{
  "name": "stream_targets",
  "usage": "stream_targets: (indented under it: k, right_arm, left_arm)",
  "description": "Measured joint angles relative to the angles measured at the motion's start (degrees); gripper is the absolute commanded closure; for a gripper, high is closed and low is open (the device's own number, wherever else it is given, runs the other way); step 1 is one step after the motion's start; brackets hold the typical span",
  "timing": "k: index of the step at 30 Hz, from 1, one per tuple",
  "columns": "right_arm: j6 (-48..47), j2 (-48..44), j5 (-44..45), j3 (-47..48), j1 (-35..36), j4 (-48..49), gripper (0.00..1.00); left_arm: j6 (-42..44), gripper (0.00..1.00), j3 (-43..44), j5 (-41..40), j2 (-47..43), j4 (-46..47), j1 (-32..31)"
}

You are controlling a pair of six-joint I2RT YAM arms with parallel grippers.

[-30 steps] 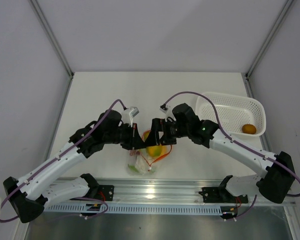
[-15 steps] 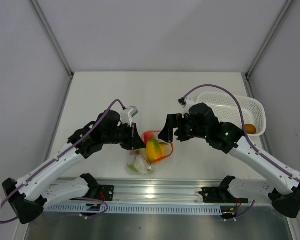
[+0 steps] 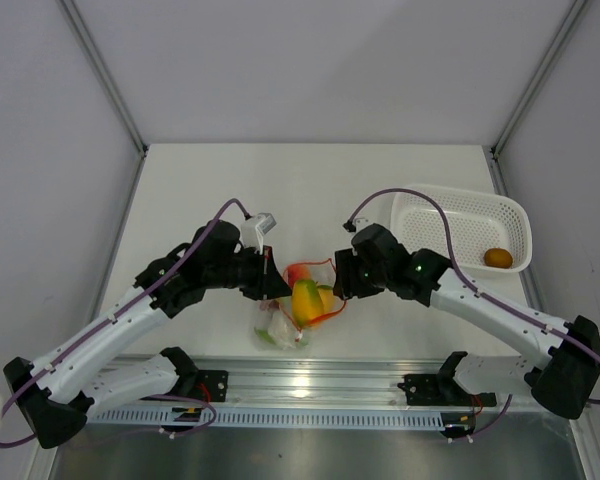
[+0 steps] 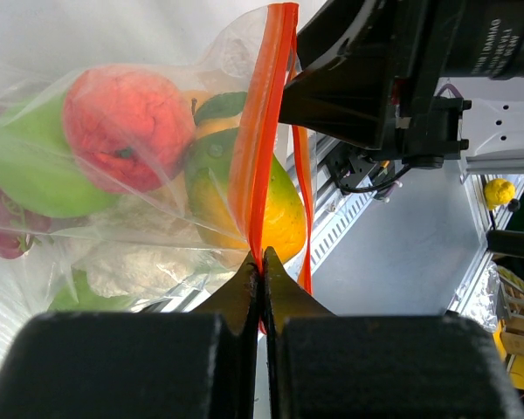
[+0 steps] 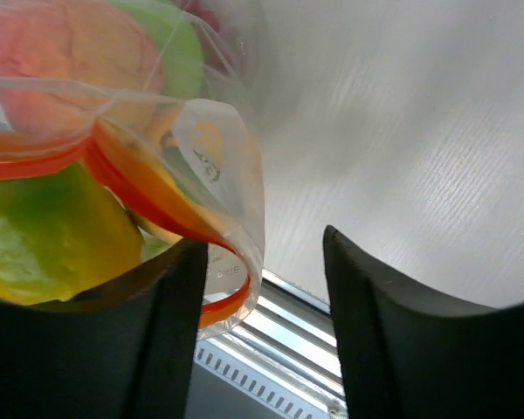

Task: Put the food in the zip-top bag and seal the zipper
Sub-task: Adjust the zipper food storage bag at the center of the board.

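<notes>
From above, the fingertips of the left gripper (image 3: 273, 285) and the right gripper (image 3: 338, 282) are hidden under their own black housings. The crinkled zip-top bag (image 3: 283, 330) lies between them near the front edge of the table (image 3: 200, 190) and shows only as a blur of colour. The left wrist view is clearer. There the left gripper is pinched tight on the zipper (image 4: 264, 131), which runs straight away from the fingers as a long upright band, while a second orange track bows off to one side (the mouth gapes there). Behind the plastic sit a red piece (image 4: 127, 118), a green one (image 4: 26, 166), a yellow-green one (image 4: 279, 223) and a whitish one (image 4: 131, 262). The right gripper stands spread apart, with a bag corner just beside one finger. A small printed mark on that corner is unreadable, as is the white lettering on the right arm's housing. One orange fruit (image 3: 497, 258) lies in the white basket (image 3: 450, 200), well apart from the bag
</notes>
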Motion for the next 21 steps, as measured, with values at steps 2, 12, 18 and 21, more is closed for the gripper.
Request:
stream_targets:
  k: [2, 12, 18, 21]
  right_arm:
    - [-0.1, 0.5, -0.2, -1.0, 0.2, 0.6, 0.51]
    - [-0.4, 0.7, -3.4, 0.7, 0.8, 3.1, 1.0]
    - [-0.3, 3.1, -6.3, 13.6, 2.2, 1.7, 1.0]
    - [0.1, 2.9, -7.0, 18.2, 3.9, 2.2, 1.0]
  left_arm:
    - [0.0, 0.99, 0.0, 0.0, 0.0, 0.0, 0.0]
    - [-0.4, 0.99, 0.0, 0.0, -0.5, 0.0, 0.0]
    - [-0.8, 0.99, 2.0, -0.2, -3.3, -2.6, 0.0]
    - [-0.8, 0.99, 4.8, -0.7, -6.4, -3.9, 0.0]
